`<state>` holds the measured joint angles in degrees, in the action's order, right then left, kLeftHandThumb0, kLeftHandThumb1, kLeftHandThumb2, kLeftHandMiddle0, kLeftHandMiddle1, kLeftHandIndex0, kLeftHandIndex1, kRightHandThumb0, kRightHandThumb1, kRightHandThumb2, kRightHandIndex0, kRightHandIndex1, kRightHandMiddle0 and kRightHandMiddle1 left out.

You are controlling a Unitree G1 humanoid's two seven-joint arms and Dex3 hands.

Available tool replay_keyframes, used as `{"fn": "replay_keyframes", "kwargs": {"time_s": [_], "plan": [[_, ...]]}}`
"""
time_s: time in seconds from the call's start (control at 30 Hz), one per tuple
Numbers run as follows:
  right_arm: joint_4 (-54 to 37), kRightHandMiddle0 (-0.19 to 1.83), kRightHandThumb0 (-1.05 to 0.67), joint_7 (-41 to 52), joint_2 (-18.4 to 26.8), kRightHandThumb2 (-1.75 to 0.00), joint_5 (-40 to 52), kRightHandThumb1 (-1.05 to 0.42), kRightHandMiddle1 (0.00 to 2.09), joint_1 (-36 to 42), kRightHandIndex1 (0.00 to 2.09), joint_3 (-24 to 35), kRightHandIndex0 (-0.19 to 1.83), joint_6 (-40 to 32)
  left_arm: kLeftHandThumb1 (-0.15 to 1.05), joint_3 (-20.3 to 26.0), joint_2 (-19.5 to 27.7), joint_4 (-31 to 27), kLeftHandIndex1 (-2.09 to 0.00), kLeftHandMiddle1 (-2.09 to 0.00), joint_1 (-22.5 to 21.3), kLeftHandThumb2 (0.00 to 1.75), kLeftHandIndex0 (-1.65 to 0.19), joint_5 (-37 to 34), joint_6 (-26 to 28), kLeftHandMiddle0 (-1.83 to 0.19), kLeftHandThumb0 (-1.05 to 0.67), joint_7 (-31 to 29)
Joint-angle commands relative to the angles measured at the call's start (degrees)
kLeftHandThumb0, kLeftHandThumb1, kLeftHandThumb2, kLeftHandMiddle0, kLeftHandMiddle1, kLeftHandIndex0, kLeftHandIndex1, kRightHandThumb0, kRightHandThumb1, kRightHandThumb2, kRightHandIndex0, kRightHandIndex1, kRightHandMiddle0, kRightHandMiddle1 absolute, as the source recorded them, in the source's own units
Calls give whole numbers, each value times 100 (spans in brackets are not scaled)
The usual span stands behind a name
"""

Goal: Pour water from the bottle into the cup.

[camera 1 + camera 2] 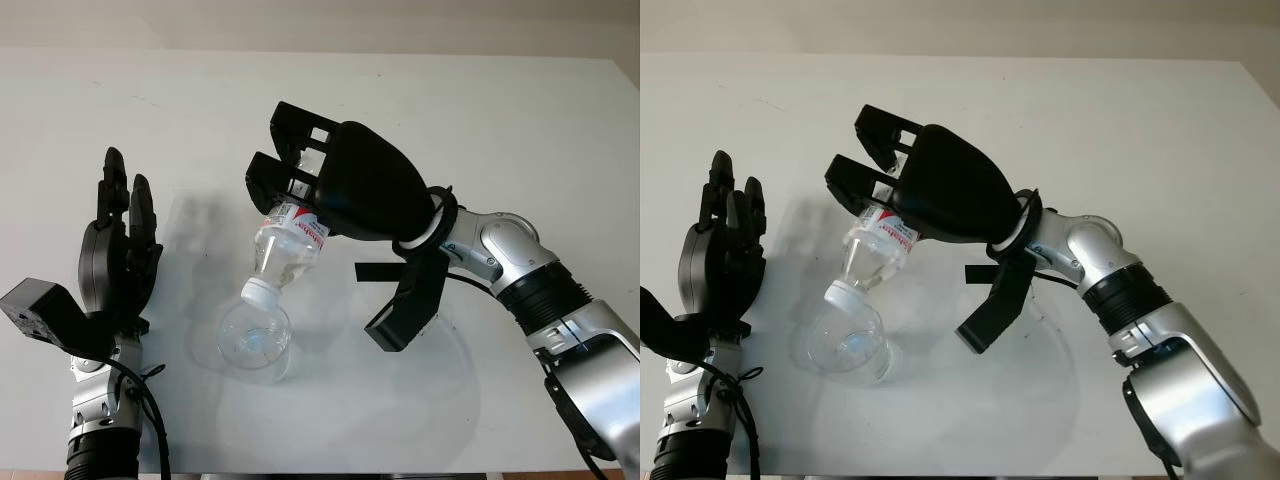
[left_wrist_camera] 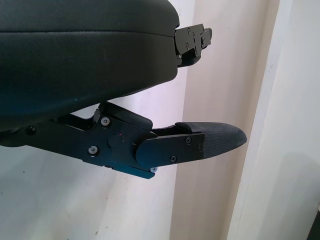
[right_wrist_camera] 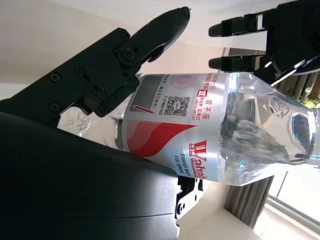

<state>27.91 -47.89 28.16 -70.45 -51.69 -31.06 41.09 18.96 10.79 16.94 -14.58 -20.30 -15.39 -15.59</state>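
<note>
Bottle (image 1: pixel 288 243) first: a clear plastic water bottle with a red and white label sits tipped neck-down over the middle of the white table (image 1: pixel 520 130), its white-collared mouth (image 1: pixel 258 290) right at the rim of the cup.

Going from the left side across, the left hand (image 1: pixel 118 235) stands raised at the left edge of the table, palm upright and holding nothing, open, well apart from the bottle.

Next comes the clear plastic cup (image 1: pixel 254 340), standing on the table just below and slightly left of the bottle's mouth; the two look to be touching, though the overlap makes it hard to tell for sure.

Above and to the right, the right hand (image 1: pixel 335 185) has its black fingers (image 3: pixel 150 35) wrapped round the labelled body of the bottle, holding it tilted down toward the cup. In the right wrist view the label (image 3: pixel 175 130) shows red lettering and a small square code.
</note>
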Motion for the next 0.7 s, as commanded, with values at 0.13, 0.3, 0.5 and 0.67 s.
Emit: {"fn": "replay_keyframes", "kwargs": {"time_s": [0.13, 0.3, 0.5, 0.67], "plan": [[-70, 81, -57, -408, 128, -10, -190, -105, 204, -205, 209, -170, 121, -96, 105, -21, -128, 151, -6, -6, 101, 49, 15, 18, -69, 15, -75, 51], [3, 67, -58, -493, 169, -6, -138, -102, 168, -284, 209, -248, 118, -23, 105, -11, -137, 204, -6, -6, 64, 47, 14, -4, -115, 15, -75, 35], [-20, 61, -60, -591, 247, -5, -244, -102, 164, -344, 209, -379, 114, -13, 105, -38, -128, 183, -5, -5, 94, 50, 16, 48, -132, 16, -75, 58], [-23, 57, -62, -696, 274, -5, -324, -101, 163, -382, 209, -495, 115, -14, 105, -30, -130, 190, -5, -5, 110, 49, 16, 44, -151, 16, -75, 50]]}}
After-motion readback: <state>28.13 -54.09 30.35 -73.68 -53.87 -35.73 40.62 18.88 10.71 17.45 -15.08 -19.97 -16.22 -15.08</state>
